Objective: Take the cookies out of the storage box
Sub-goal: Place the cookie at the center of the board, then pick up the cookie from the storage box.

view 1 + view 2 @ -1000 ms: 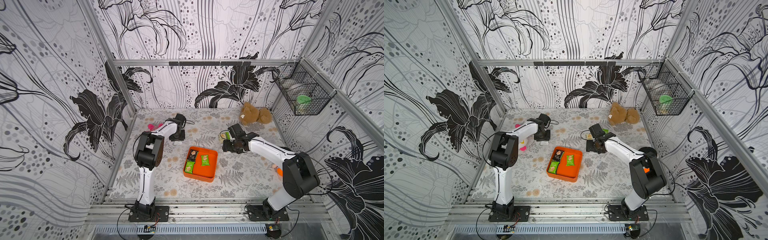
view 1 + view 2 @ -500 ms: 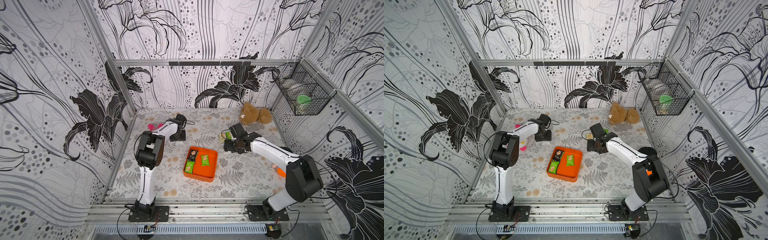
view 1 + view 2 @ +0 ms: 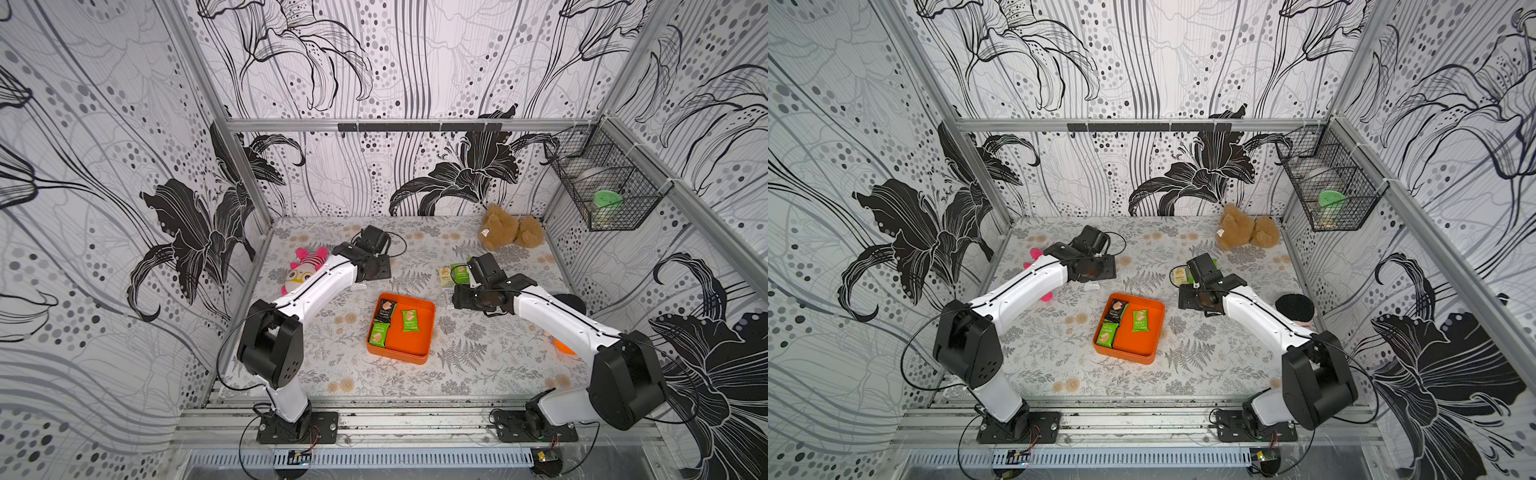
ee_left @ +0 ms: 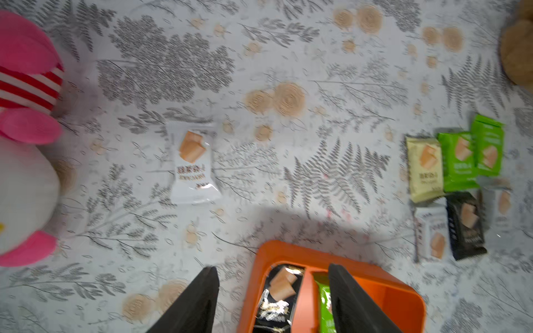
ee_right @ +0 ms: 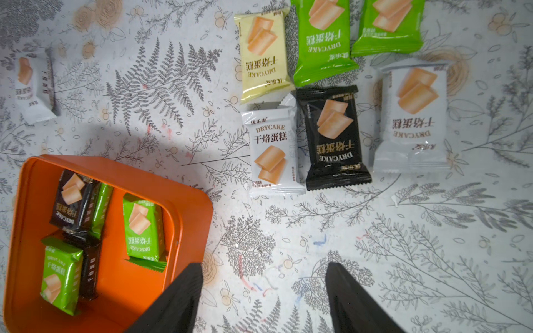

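Fern-printed table [image 3: 478, 374] first: the storage box [image 3: 415, 347] sits near its middle holding a few cookies [image 3: 409, 321], one black packet partly under a green one. Beyond, the left gripper [image 4: 271, 266] and right gripper [image 5: 264, 263] hang with jaws spread, empty. Farther packets [image 5: 331, 135] lie clustered, two green ones cut off in the right wrist view.

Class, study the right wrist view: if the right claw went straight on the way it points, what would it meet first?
Likely the bare table mat just ahead of the right claw; beyond it, the nearest white cookie packet. Depth is unclear.
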### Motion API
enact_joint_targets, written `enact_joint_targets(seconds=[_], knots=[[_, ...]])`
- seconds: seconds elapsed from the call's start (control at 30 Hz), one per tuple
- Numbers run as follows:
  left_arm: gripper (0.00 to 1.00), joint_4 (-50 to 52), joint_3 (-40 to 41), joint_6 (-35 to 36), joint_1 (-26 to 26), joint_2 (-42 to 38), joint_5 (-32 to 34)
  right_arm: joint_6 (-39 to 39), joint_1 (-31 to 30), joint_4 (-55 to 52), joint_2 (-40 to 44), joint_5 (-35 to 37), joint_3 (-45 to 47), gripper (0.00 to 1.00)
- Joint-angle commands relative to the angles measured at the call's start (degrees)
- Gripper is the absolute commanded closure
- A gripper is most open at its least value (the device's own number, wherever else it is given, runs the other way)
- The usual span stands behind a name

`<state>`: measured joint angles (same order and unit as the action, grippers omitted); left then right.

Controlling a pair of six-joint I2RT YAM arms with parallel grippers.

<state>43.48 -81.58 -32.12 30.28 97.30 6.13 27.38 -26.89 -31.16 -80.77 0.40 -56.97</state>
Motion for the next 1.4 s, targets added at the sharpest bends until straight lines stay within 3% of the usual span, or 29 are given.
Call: enact_joint_targets(seconds=[0.0,0.2,0.37,0.9,1.37], knots=[[0.35,-1.61,3.93,-9.20,5.26,-2.77,3.25,0.26,0.36,0.45,3.05,-0.63,2.42,0.26],[0.34,-4.02,8.42,-17.18,14.01,-3.31,5.91,0.60,0.35,1.22,5.76,-1.02,5.01,0.26],[0.34,-3.61,8.02,-18.53,18.43,1.71,6.52,1.11,0.36,1.43,7.57,-1.30,6.89,0.26],[0.31,-7.11,4.80,-16.22,18.68,14.13,3.36,-0.81,0.35,-0.47,8.58,1.43,8.07,0.25],[0.35,-7.31,4.05,-13.61,17.58,17.05,3.02,-1.99,0.47,-1.19,6.57,2.50,6.37,0.25]])
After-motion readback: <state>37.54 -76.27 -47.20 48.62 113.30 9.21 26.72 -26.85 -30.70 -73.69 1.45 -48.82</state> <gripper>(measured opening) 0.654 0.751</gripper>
